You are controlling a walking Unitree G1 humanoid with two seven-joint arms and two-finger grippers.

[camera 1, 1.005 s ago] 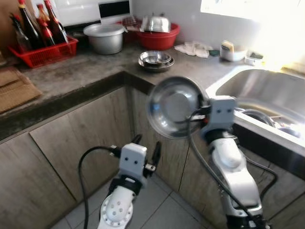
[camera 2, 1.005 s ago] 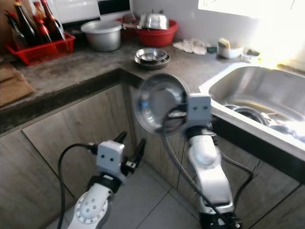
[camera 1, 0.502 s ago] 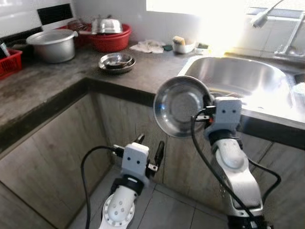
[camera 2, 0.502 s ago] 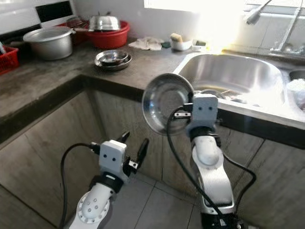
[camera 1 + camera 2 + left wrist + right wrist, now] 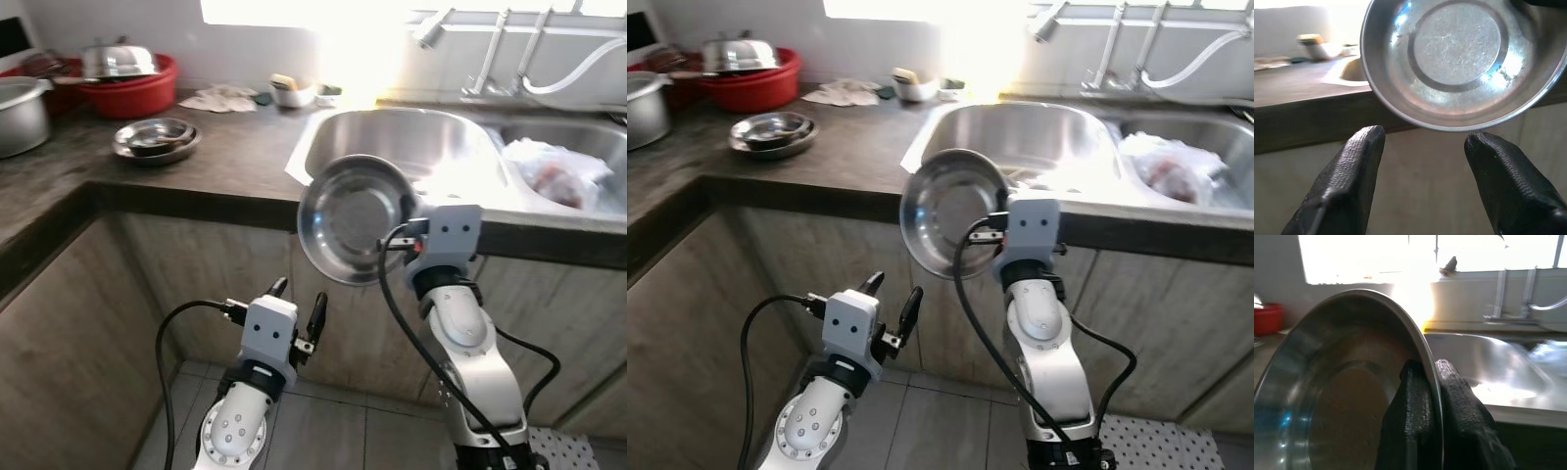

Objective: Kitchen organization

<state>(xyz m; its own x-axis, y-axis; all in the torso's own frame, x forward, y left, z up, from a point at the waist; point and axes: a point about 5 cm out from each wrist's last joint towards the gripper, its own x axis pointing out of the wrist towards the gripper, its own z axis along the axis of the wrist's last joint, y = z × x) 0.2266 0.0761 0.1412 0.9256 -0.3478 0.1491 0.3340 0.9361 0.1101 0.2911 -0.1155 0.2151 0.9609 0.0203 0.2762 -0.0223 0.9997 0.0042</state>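
Right gripper [image 5: 1432, 396] pinches the rim of a steel bowl [image 5: 353, 217], holding it on edge before the sink [image 5: 392, 132]; the wrist view reveals one finger inside, one outside. Left gripper [image 5: 297, 304] hangs low, fingers apart. Nested steel bowls [image 5: 155, 137] sit on the countertop [image 5: 225, 157]; the held bowl is shiny and scratched.

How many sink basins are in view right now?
2. One steel sink basin sits in the counter right behind the bowl clamped in the right claw. The second basin is beside it, further right, holding a plastic bag.
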